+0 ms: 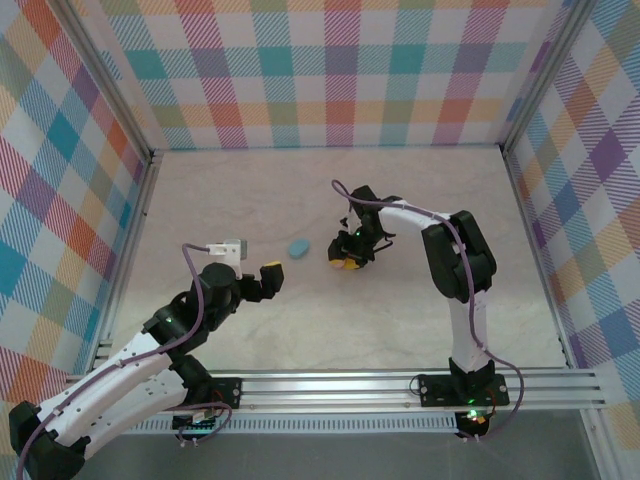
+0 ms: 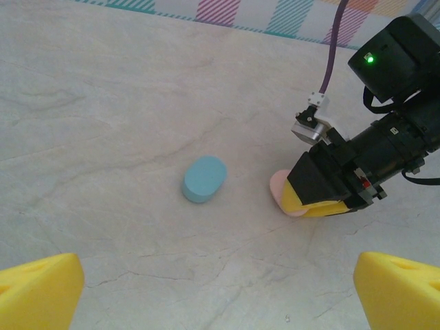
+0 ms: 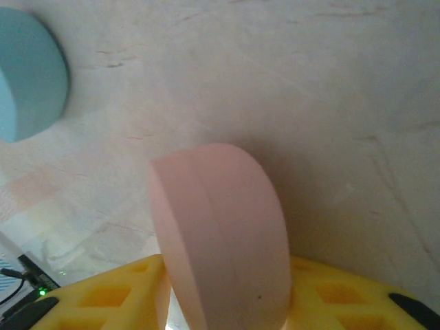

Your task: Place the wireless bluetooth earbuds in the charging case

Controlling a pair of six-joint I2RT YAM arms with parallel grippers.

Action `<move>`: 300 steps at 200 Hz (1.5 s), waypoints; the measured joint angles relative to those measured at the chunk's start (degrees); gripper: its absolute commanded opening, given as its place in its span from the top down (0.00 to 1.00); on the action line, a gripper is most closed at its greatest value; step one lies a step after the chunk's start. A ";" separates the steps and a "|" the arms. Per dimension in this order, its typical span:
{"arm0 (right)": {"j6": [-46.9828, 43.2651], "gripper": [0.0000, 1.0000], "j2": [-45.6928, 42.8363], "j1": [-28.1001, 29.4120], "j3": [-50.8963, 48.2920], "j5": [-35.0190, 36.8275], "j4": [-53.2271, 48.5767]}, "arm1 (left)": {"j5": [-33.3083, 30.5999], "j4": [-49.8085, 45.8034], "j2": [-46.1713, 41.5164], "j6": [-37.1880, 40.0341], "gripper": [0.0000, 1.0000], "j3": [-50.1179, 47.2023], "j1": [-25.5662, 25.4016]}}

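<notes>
A closed pink oval charging case [image 3: 220, 234] stands on its edge on the table between the yellow fingers [image 3: 103, 295] of my right gripper [image 3: 227, 292]. The right finger lies against it, and a thin sliver of light shows on the left side, so the jaws look slightly parted. In the left wrist view the pink case [image 2: 280, 187] rests on the table under that right gripper [image 2: 317, 199]. A closed light blue case [image 1: 299, 247] lies flat just left of it. My left gripper [image 1: 270, 278] hovers wide open nearer the front, holding nothing. The earbuds are out of view.
Plaid walls close in the marbled tabletop [image 1: 250, 190] on the left, back and right. An aluminium rail [image 1: 340, 385] runs along the near edge. A purple cable [image 2: 333, 48] trails off the right wrist.
</notes>
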 measured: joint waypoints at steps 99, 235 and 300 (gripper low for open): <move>-1.81 0.00 -6.45 0.37 -0.70 8.59 -3.54 | -0.55 -0.52 2.16 1.11 0.00 0.31 0.55; -20.44 0.00 -46.49 -6.58 -38.12 46.45 27.34 | -11.80 3.15 22.97 13.99 0.00 10.14 15.30; -22.08 0.00 -47.12 -19.54 -55.56 48.28 53.16 | -12.85 17.51 34.01 21.18 0.00 6.84 20.98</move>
